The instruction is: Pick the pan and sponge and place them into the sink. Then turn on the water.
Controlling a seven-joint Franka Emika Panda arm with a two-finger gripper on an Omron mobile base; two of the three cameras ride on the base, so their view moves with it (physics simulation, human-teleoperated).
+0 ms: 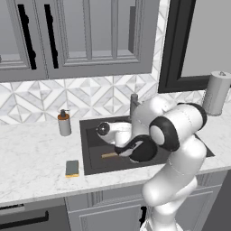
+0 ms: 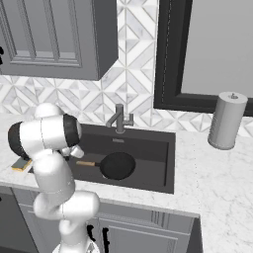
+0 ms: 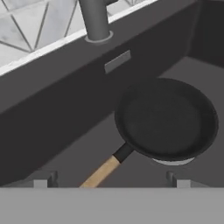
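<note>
two light grey fingertips at the bottom of the hand view stand wide apart, so the gripper holds nothing. just above them the pan lies flat in the sink, centre right. the sponge sits on the counter, lower left of the left base view.
</note>
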